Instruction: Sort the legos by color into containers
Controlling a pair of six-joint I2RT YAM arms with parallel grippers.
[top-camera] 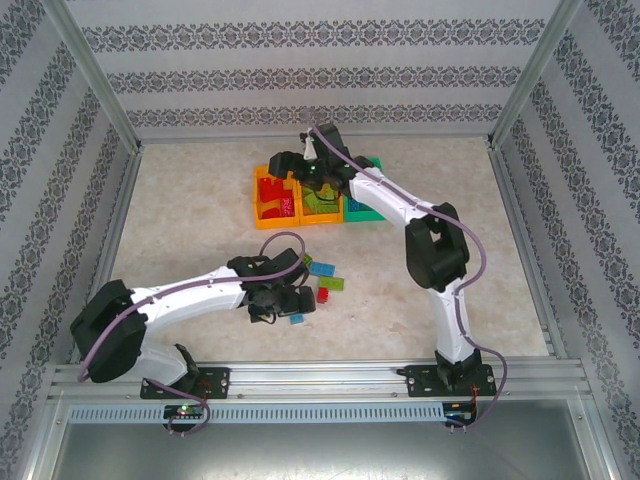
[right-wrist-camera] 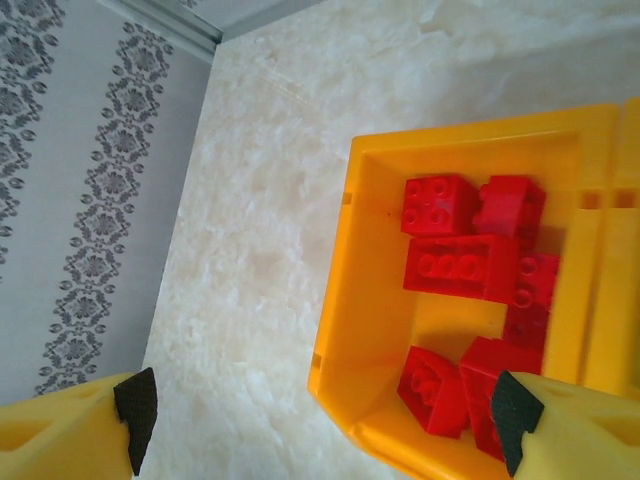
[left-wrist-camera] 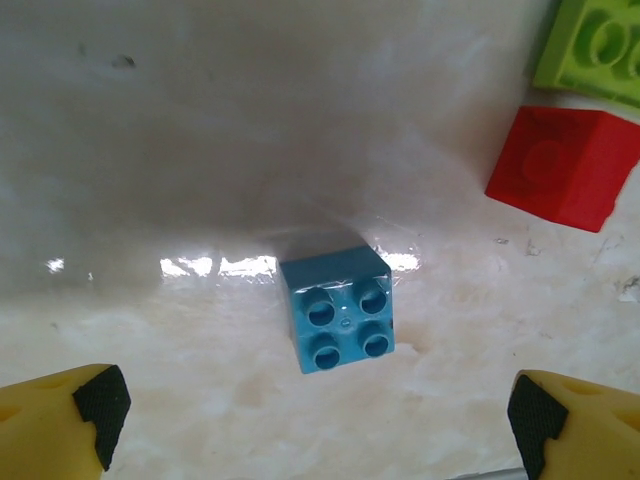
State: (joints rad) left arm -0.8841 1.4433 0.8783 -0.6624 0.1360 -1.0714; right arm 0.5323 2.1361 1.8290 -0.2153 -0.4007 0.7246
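The small light-blue studded plastic brick point(left-wrist-camera: 338, 312) was found lying on the pale marbled counter point(left-wrist-camera: 200, 150), framed between the spread fingers of the left tool point(left-wrist-camera: 320, 425), which was released and empty. It was judged light, rigid and slick, best pinched across its two flat side walls. The right tool point(right-wrist-camera: 325, 425), also released and empty, was poised over the orange plastic bin point(right-wrist-camera: 335, 300) of red bricks point(right-wrist-camera: 460, 265).
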